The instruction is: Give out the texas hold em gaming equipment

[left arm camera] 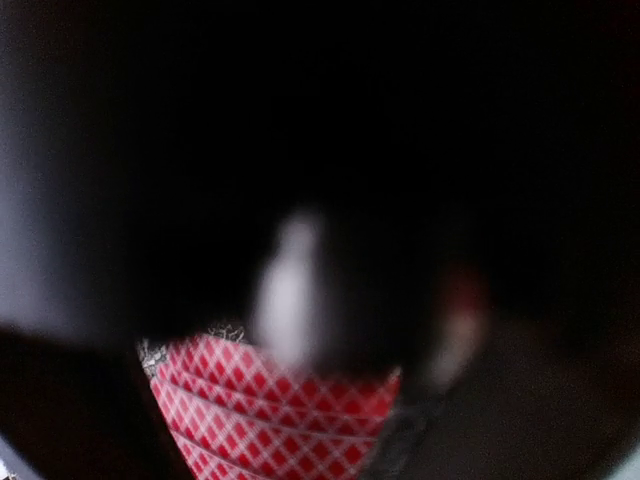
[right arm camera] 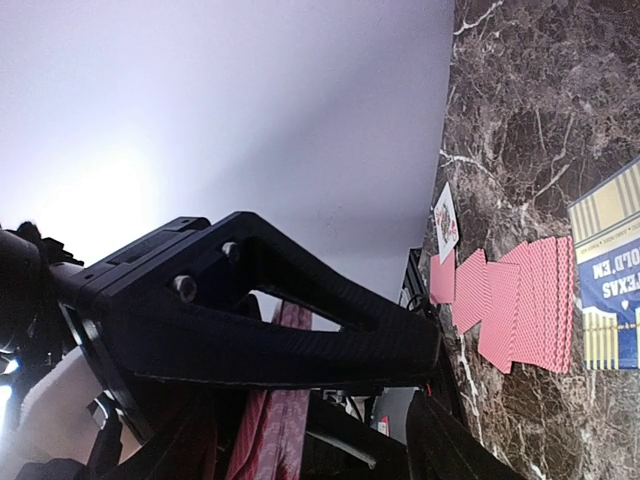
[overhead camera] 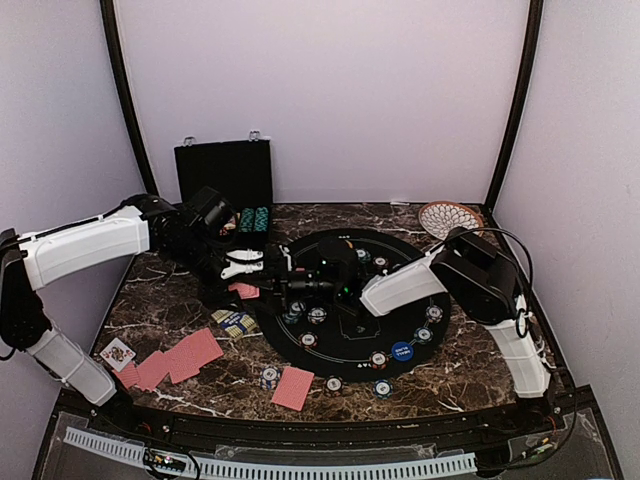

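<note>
Cards (left arm camera: 275, 420) at the mat's (overhead camera: 345, 342) nine o'clock edge, pinched in the left gripper (overhead camera: 250, 268): hold firm, peel off only one with the right gripper (overhead camera: 288, 285), finger state there impossible to tell.

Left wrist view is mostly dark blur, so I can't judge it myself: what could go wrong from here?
1. The left pincer and right pincer crowd together at the black mat's left edge; they may collide.
2. The red-backed cards show several fanned layers, so extras might slip out.
3. The poker chips lie close beneath the right arm; a low move could scatter them.
</note>
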`<action>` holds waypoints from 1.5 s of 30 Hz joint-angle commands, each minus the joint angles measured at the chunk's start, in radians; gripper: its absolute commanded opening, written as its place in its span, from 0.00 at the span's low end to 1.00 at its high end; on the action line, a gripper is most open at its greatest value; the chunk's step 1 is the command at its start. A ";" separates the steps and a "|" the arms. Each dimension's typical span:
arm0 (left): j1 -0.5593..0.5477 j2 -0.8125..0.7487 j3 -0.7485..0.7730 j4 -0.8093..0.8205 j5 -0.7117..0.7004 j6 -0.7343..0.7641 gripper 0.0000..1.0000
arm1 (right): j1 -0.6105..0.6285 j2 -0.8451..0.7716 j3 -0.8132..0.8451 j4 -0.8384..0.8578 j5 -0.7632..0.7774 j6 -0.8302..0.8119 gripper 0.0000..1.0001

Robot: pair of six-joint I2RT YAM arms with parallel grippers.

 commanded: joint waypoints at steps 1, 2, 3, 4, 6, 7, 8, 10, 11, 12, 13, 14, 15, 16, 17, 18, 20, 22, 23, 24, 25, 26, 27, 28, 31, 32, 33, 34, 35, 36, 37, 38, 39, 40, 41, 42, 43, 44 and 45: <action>-0.002 -0.008 0.025 0.010 0.013 -0.009 0.55 | 0.002 -0.001 0.001 0.108 0.020 0.029 0.63; -0.002 -0.007 0.027 0.011 0.011 -0.010 0.54 | 0.002 0.000 0.005 0.110 0.016 0.032 0.61; -0.002 -0.005 0.028 0.013 0.011 -0.012 0.55 | 0.003 0.002 0.008 0.116 0.014 0.038 0.59; -0.003 -0.004 0.030 0.013 0.011 -0.014 0.55 | 0.004 0.009 0.012 0.127 0.010 0.048 0.55; -0.003 0.000 0.034 0.013 0.012 -0.017 0.56 | 0.005 0.022 0.015 0.162 0.002 0.076 0.45; -0.002 0.002 0.036 0.011 0.010 -0.018 0.57 | 0.005 0.029 0.017 0.180 -0.004 0.091 0.40; -0.003 0.003 0.037 0.011 0.010 -0.018 0.58 | 0.005 0.035 0.016 0.197 -0.009 0.105 0.35; -0.003 0.004 0.039 0.006 0.005 -0.017 0.60 | 0.005 0.042 0.010 0.227 -0.016 0.127 0.27; -0.002 0.005 0.040 0.005 0.005 -0.017 0.62 | 0.004 0.043 0.009 0.231 -0.020 0.130 0.21; -0.002 0.005 0.039 0.004 0.004 -0.017 0.62 | 0.004 0.044 0.007 0.234 -0.024 0.134 0.15; -0.002 0.004 0.039 0.004 0.005 -0.016 0.64 | 0.004 0.044 0.007 0.236 -0.026 0.137 0.10; -0.002 0.004 0.039 0.003 0.005 -0.017 0.64 | 0.004 0.044 0.007 0.237 -0.026 0.138 0.04; -0.002 0.004 0.039 0.003 0.006 -0.018 0.66 | 0.003 0.044 0.004 0.236 -0.027 0.138 0.00; -0.003 0.005 0.041 0.002 0.008 -0.020 0.67 | 0.002 0.044 0.003 0.236 -0.027 0.138 0.00; -0.003 0.005 0.041 0.001 0.009 -0.023 0.71 | 0.001 0.043 0.000 0.234 -0.025 0.139 0.00; -0.003 0.003 0.041 -0.001 0.012 -0.024 0.73 | 0.001 0.042 -0.005 0.237 -0.023 0.141 0.00; -0.003 -0.002 0.042 -0.005 0.020 -0.025 0.79 | -0.001 0.040 -0.019 0.253 -0.019 0.148 0.00; -0.003 -0.012 0.038 -0.013 0.030 -0.023 0.92 | -0.006 0.032 -0.036 0.270 -0.015 0.153 0.00; -0.003 -0.016 0.036 -0.016 0.033 -0.019 0.96 | -0.007 0.027 -0.046 0.278 -0.011 0.153 0.00; -0.003 -0.025 0.029 -0.020 0.038 -0.016 0.98 | -0.011 0.022 -0.055 0.283 -0.011 0.153 0.00; -0.002 -0.029 0.026 -0.024 0.045 -0.008 0.98 | -0.013 0.016 -0.063 0.288 -0.011 0.153 0.00; -0.002 -0.037 0.021 -0.027 0.049 -0.006 0.99 | -0.015 0.011 -0.069 0.291 -0.011 0.153 0.00; -0.001 -0.042 0.019 -0.032 0.056 0.000 0.99 | -0.015 0.006 -0.074 0.292 -0.013 0.151 0.00; -0.001 -0.049 0.015 -0.033 0.060 0.003 0.99 | -0.015 0.003 -0.078 0.294 -0.014 0.149 0.00; -0.001 -0.057 0.014 -0.034 0.079 0.009 0.97 | -0.015 -0.003 -0.087 0.302 -0.018 0.149 0.00; -0.001 -0.058 0.015 -0.035 0.084 0.010 0.96 | -0.015 -0.005 -0.089 0.306 -0.020 0.150 0.00; -0.001 -0.057 0.015 -0.037 0.092 0.012 0.95 | -0.015 -0.006 -0.092 0.309 -0.019 0.151 0.00; -0.001 -0.055 0.015 -0.039 0.095 0.016 0.92 | -0.015 -0.007 -0.093 0.313 -0.019 0.152 0.00; -0.001 -0.052 0.014 -0.043 0.099 0.018 0.91 | -0.015 -0.009 -0.093 0.316 -0.020 0.152 0.00; -0.001 -0.049 0.013 -0.045 0.099 0.019 0.89 | -0.015 -0.012 -0.093 0.316 -0.020 0.149 0.00; -0.001 -0.044 0.011 -0.051 0.100 0.020 0.89 | -0.015 -0.014 -0.093 0.315 -0.020 0.149 0.00; -0.001 -0.041 0.010 -0.053 0.100 0.022 0.87 | -0.015 -0.016 -0.093 0.315 -0.020 0.147 0.00; -0.001 -0.035 0.010 -0.055 0.101 0.022 0.86 | -0.014 -0.017 -0.093 0.314 -0.021 0.145 0.00; 0.000 -0.034 0.010 -0.056 0.102 0.022 0.85 | -0.013 -0.019 -0.093 0.315 -0.021 0.145 0.00; -0.001 -0.030 0.013 -0.057 0.106 0.021 0.83 | -0.013 -0.019 -0.093 0.315 -0.021 0.144 0.00; -0.001 -0.027 0.015 -0.057 0.107 0.020 0.82 | -0.012 -0.018 -0.093 0.316 -0.021 0.144 0.00; 0.000 -0.024 0.019 -0.058 0.111 0.019 0.79 | -0.012 -0.017 -0.093 0.317 -0.021 0.144 0.00; -0.001 -0.023 0.022 -0.058 0.113 0.017 0.78 | -0.011 -0.017 -0.093 0.317 -0.021 0.144 0.00; -0.001 -0.022 0.026 -0.059 0.114 0.017 0.75 | -0.011 -0.017 -0.094 0.315 -0.022 0.143 0.00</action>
